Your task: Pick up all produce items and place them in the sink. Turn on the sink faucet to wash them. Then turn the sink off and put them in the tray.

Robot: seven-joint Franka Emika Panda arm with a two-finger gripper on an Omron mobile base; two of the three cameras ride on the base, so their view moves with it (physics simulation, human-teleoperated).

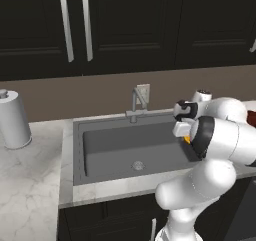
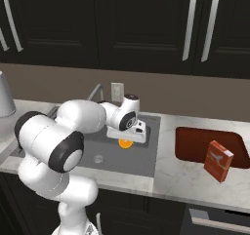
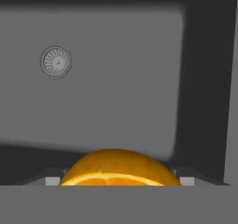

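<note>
— Orange flesh sat right under the camera in the hand view, didn't it?

— Yes. That cut orange piece (image 3: 116, 168) lay between the fingers of the gripper (image 2: 126, 140), which stood wide and looked closed around it, hanging over the right end of the sink (image 1: 80, 152).

— Why hold it there?

— I judged it was placed for a drop into the basin, clear of the drain (image 3: 56, 62), so the faucet (image 1: 136, 104) at the back rim could wash it.

— And the tray (image 2: 195, 146)?

— It waited on the counter right of the sink, with a red box (image 2: 218, 161) at its near edge.

— Any writing?

— None I could read; a pale mark showed on the box.
</note>
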